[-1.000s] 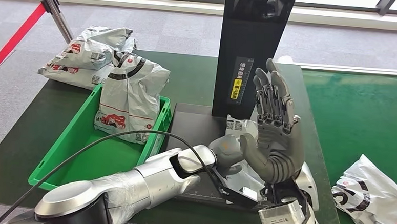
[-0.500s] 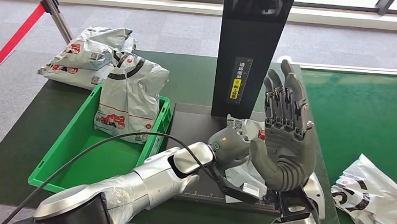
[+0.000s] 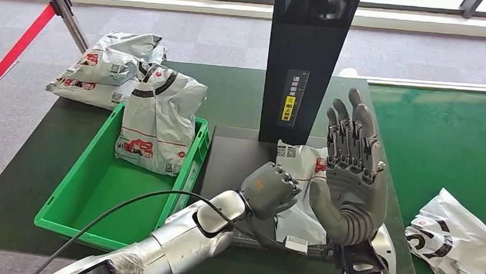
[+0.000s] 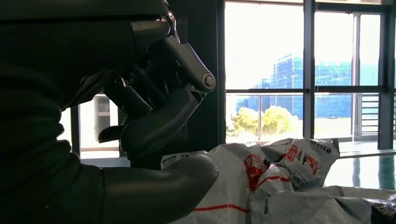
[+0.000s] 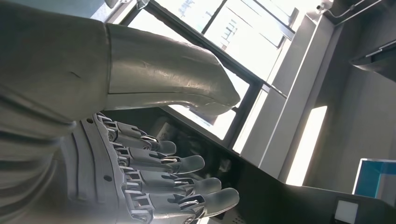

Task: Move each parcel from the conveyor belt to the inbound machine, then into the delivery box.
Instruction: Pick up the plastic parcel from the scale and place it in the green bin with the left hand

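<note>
On the dark platform [image 3: 239, 155] of the inbound machine, at the foot of its black column [image 3: 307, 59], lies a white parcel [image 3: 301, 171] w/ red print and a barcode label, crumpled, label end toward the column. Left hand [image 3: 269, 190] sits at the parcel's near-left edge, fingers curled in; left wrist view shows the curled fingers [image 4: 154, 112] above the bag, thumb low beside it, but cannot tell whether any of the plastic is pinched. Right hand [image 3: 351, 164] stands upright over the parcel's right side, palm facing the head camera, fingers straight and apart, holding nothing; right wrist view confirms fingers [image 5: 187, 179] extended.

Green delivery box [image 3: 93, 192] stands just left of the platform on the dark green bench [image 3: 32, 151]. One parcel in box [image 3: 160, 117] leans upright against the box's far end, white w/ black and red print. Two more bags, the stacked parcels [image 3: 109, 64], lie on the bench's far-left corner behind the box. Conveyor belt [image 3: 441, 135], green, runs to the right of the bench; a belt parcel [image 3: 458, 245] lies on its near part, well apart from the platform. Red barrier strap [image 3: 16, 50] on a metal post at far left. Black cable [image 3: 130, 197] loops over the left arm.
</note>
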You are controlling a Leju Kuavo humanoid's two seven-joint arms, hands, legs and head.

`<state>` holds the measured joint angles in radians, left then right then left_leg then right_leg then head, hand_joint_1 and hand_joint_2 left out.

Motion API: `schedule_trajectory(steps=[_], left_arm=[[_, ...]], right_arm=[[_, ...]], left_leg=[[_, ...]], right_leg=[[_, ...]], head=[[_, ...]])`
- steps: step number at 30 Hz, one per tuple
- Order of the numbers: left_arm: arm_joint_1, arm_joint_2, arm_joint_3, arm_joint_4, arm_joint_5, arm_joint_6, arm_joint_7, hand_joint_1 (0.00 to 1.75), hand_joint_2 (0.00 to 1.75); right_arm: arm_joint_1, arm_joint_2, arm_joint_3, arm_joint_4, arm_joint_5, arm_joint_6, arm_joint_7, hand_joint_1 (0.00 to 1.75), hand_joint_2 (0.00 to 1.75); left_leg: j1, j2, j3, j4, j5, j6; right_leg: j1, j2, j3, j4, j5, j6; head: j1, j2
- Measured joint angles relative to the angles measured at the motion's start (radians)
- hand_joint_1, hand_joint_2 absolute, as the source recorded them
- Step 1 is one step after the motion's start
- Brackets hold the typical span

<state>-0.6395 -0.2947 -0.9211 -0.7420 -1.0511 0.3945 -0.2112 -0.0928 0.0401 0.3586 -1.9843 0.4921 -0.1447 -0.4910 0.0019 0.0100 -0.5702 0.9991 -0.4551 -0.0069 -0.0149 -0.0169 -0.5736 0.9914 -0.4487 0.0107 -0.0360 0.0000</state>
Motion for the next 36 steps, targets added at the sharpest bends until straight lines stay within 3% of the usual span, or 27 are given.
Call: schedule_trajectory(steps=[1,2,10,19,24,36], left_arm=[[0.01,0.0,0.012,0.001,0.013,-0.009,-0.014,0.2,1.75],[0.019,0.0,0.024,0.001,0.028,-0.02,-0.027,0.01,1.75],[0.062,-0.01,0.123,-0.015,0.152,-0.066,-0.08,0.0,1.75],[0.074,-0.045,0.14,-0.02,0.208,-0.17,-0.11,0.0,1.75],[0.042,-0.063,0.093,0.003,0.295,-0.268,-0.093,0.0,1.75],[0.015,-0.07,-0.027,0.047,0.345,-0.373,-0.082,0.0,1.75]], right_arm=[[0.003,0.0,0.0,0.001,-0.001,-0.003,-0.004,0.0,1.75],[0.005,0.0,0.0,0.002,-0.002,-0.006,-0.007,0.0,1.75],[0.005,0.0,-0.002,0.013,-0.012,-0.006,-0.01,0.0,1.75],[0.009,0.0,-0.017,0.016,-0.01,-0.012,-0.014,0.0,1.75],[0.037,-0.002,-0.029,0.016,0.002,-0.019,-0.033,0.0,1.75],[0.06,-0.003,-0.031,0.007,0.027,-0.015,-0.032,0.0,1.75]], left_leg=[[0.0,0.0,0.0,0.0,0.0,0.0],[0.0,0.0,0.0,0.0,0.0,0.0],[0.0,0.0,0.0,0.0,0.0,0.0],[0.0,0.0,-0.001,0.0,0.0,0.0],[0.0,0.0,-0.001,0.0,0.0,0.0],[0.0,0.001,-0.001,0.0,0.0,0.0]], right_leg=[[0.0,0.0,0.0,0.0,0.0,0.0],[0.0,0.0,0.0,0.0,0.0,0.0],[0.0,0.0,0.0,0.0,0.0,0.0],[0.0,0.0,-0.001,0.0,0.0,0.0],[0.0,0.0,-0.001,0.0,0.0,0.0],[0.0,0.001,-0.001,0.0,0.0,0.0]], head=[[0.0,0.0],[0.0,0.0],[0.0,0.0],[0.0,0.0],[0.0,0.0],[0.0,0.0]])
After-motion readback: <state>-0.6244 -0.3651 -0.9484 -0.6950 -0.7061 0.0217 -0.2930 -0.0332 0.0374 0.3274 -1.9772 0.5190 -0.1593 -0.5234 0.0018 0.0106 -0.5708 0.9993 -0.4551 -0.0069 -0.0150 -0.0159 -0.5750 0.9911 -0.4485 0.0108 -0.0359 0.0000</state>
